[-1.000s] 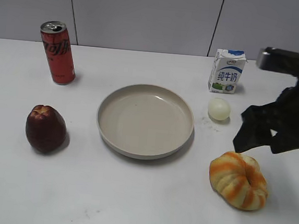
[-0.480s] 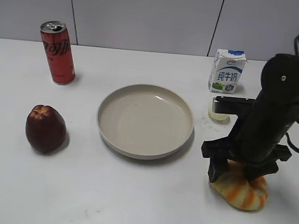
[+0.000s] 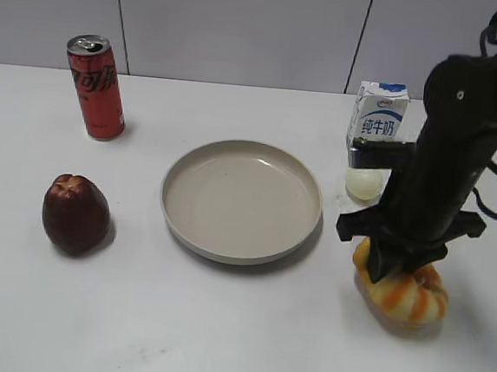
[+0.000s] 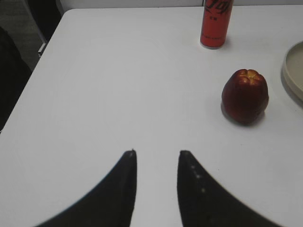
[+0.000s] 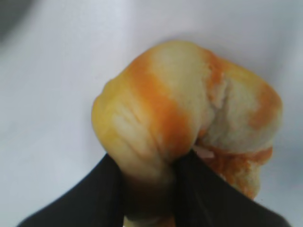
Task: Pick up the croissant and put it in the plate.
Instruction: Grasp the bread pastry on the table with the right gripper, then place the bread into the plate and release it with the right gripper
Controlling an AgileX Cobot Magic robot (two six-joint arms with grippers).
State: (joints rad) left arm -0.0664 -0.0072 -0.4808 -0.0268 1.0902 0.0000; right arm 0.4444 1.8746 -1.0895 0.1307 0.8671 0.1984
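The croissant (image 3: 409, 296), orange and cream striped and glossy, is just lifting off the white table at the front right. My right gripper (image 3: 401, 267) has closed on it from above and is starting to lift it. In the right wrist view its two dark fingers (image 5: 150, 177) pinch one lobe of the croissant (image 5: 175, 104), which bulges out between them. The beige plate (image 3: 183, 233) lies in the middle of the table, left of the croissant and apart from it. My left gripper (image 4: 156, 153) is open and empty over bare table, out of the exterior view.
A dark red apple (image 3: 75, 213) sits at the left and shows in the left wrist view (image 4: 245, 96). A red cola can (image 3: 95, 86) stands at the back left. A milk carton (image 3: 377, 117) and a pale egg-like ball (image 3: 364, 183) sit behind the croissant.
My right arm swung in from the right edge and came down onto the croissant. Its fingers closed on the croissant's top. The croissant looks squeezed and slightly shifted.
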